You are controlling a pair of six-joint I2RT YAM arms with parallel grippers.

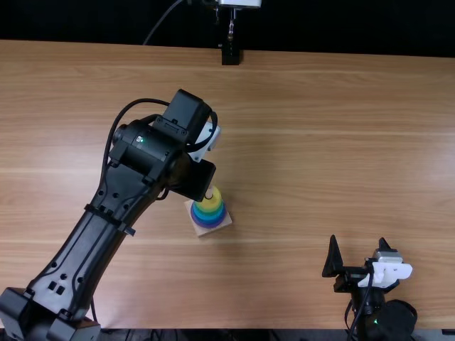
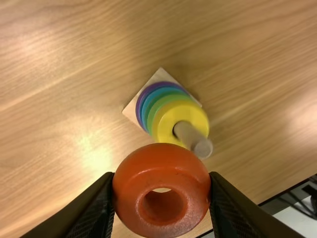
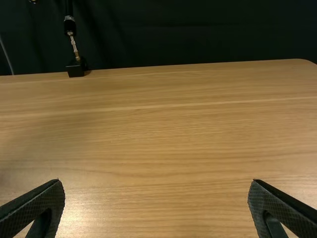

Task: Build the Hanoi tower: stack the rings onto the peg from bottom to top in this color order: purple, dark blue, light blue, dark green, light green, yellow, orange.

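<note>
The left gripper (image 2: 161, 180) pinches the orange ring (image 2: 159, 162), which could catch on the peg (image 2: 192, 137) and tilt if lowered off-centre; the right gripper (image 3: 156, 182) stands open.

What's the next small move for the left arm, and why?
Probably shift the orange ring sideways until its hole lines up over the peg, then lower it. The left jaws grip the ring beside the peg, and the yellow ring already tops the stack.

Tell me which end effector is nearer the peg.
Left. The left end effector holds the orange ring close to the peg; the right end effector is far to its right.
</note>
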